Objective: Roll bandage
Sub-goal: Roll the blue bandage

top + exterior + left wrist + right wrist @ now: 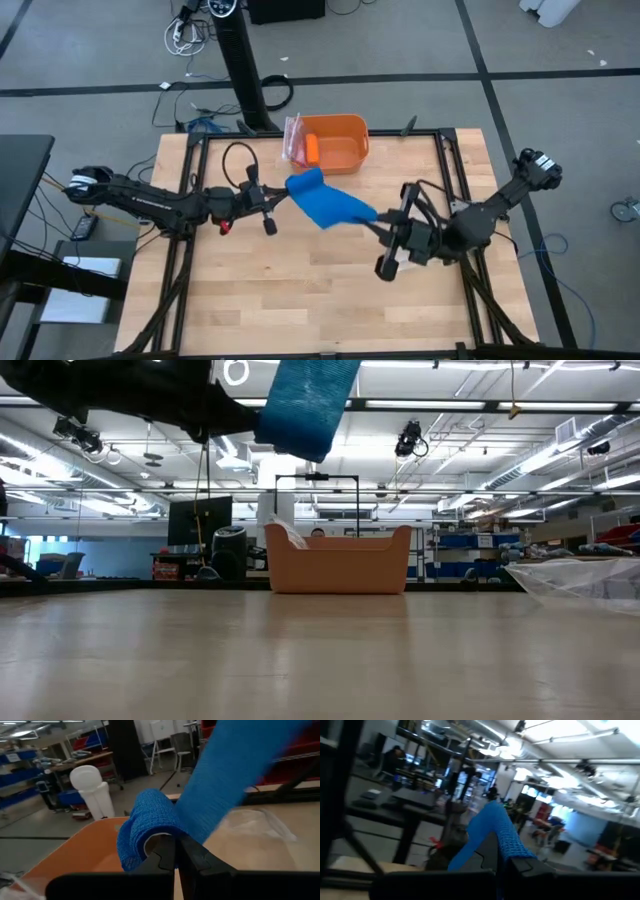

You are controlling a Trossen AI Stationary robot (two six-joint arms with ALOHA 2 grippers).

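The bright blue bandage (330,205) hangs in the air over the middle of the table, stretched between my two grippers. My left gripper (288,192) reaches in level from the table's left and is shut on the bandage's rolled end (147,822). My right gripper (378,216) comes from the table's right and is shut on the strip's other end. In the low view the bandage (305,405) shows high above the tabletop, beside a dark arm. My left gripper pinches the loosely rolled end of the bandage (159,839) between its two fingers, coming level from the table's left. The cloth curls around the fingertips, and the strip (235,775) runs on away from them, clear of the table. My right gripper pinches the flat end of the strip (506,847) between its two fingers, from the table's right. The cloth leads away from the fingertips toward the other arm, lifted clear of the table.
An orange bin (340,128) stands at the table's far edge, with a small orange cylinder (312,148) in it and a clear plastic bag (292,135) at its left side. Bare wooden tabletop (300,290) lies in front of both arms.
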